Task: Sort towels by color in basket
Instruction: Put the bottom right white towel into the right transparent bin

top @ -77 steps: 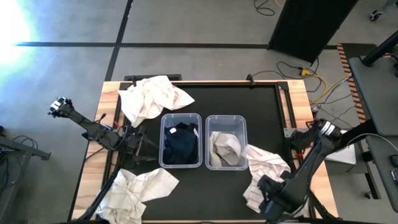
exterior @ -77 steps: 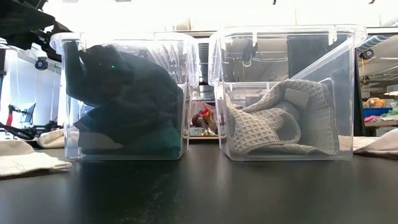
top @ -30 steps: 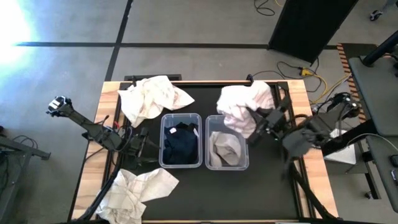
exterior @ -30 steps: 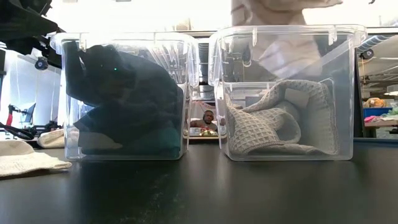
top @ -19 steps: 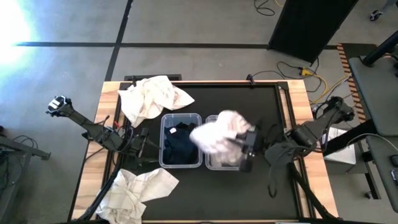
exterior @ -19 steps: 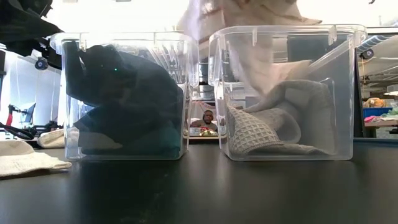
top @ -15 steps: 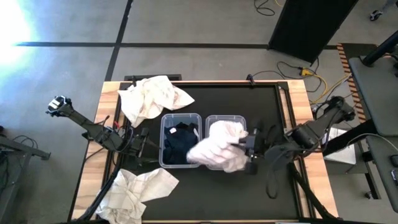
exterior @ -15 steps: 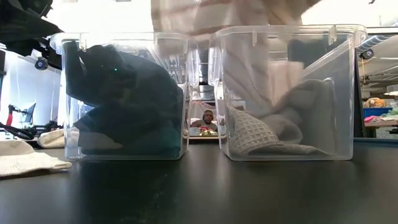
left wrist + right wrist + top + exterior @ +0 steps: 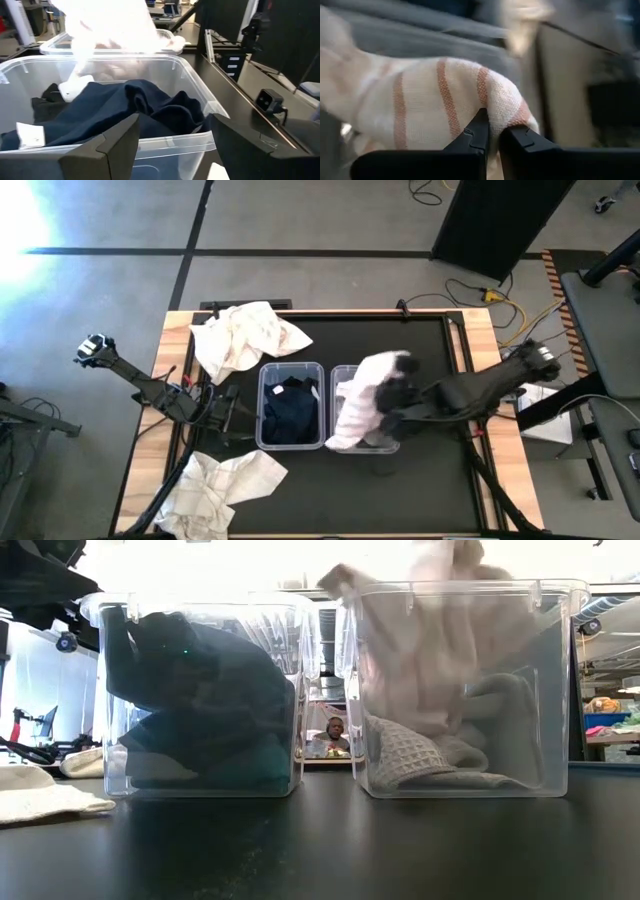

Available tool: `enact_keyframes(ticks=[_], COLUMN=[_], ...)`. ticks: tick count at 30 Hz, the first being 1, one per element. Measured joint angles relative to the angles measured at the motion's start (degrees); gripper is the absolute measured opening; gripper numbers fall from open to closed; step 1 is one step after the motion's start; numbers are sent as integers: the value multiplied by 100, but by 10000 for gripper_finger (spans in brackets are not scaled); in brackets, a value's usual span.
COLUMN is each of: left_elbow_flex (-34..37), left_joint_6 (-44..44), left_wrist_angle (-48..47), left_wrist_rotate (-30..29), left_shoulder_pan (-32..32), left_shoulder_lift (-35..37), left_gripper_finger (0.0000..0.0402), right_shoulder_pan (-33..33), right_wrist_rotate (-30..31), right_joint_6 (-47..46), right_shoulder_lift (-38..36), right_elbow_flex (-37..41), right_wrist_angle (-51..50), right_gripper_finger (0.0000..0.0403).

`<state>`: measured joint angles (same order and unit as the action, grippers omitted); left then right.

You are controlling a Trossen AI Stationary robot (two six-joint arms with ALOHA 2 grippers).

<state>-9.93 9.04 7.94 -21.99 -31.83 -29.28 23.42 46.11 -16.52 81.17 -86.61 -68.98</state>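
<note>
A cream towel with thin reddish stripes [image 9: 362,392] hangs from my right gripper [image 9: 393,396] over the right clear bin [image 9: 388,372]. Its lower part drops inside that bin [image 9: 425,660], onto a grey-cream waffle towel [image 9: 420,755]. The left bin [image 9: 266,370] holds navy and dark towels [image 9: 120,107]. My left gripper [image 9: 172,135] is open, at about rim height to the left of the left bin, touching nothing. Two more cream towels lie on the table, one at the far left [image 9: 245,335] and one at the near left [image 9: 225,480]. My right gripper [image 9: 492,125] pinches a bunched fold of the striped towel [image 9: 506,107] between its two shut fingers. The arm reaches in from the table's right, above the right bin. The towel hangs slack below the fingers, its lower part inside the bin.
The two bins stand side by side at the table's middle. Bare black tabletop [image 9: 430,350] lies to the right of them and along the near edge [image 9: 320,850]. The wooden table border [image 9: 480,330] carries cables and mounts. A person shows far behind, between the bins [image 9: 333,730].
My right gripper carried the striped towel from the table's near right up and left to above the right bin, then lowered. The towel swung out over the left bin and now hangs down into the right bin. The gripper stayed shut on it.
</note>
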Motion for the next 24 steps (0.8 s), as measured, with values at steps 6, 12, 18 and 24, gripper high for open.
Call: enact_keyframes(ticks=[6,12,18,24], left_elbow_flex=[0,0,0,0], left_joint_6=[2,46,46,37], left_wrist_angle=[0,2,-28,-35], left_wrist_rotate=[-78,-73,-61,-60], left_shoulder_pan=[0,2,2,2], left_shoulder_lift=[-42,-44,-48,-82], left_gripper_finger=[231,231,231,231], right_shoulder_pan=[-515,-1196,-1617,-1635], right_wrist_rotate=[-1362,-2513,-5458,-5814], right_joint_6=[1426,1570,1150,372], right_shoulder_lift=[930,1694,2251,2309], right_elbow_flex=[11,11,-37,-180], right_wrist_angle=[905,913,972,964], right_gripper_finger=[18,18,18,45])
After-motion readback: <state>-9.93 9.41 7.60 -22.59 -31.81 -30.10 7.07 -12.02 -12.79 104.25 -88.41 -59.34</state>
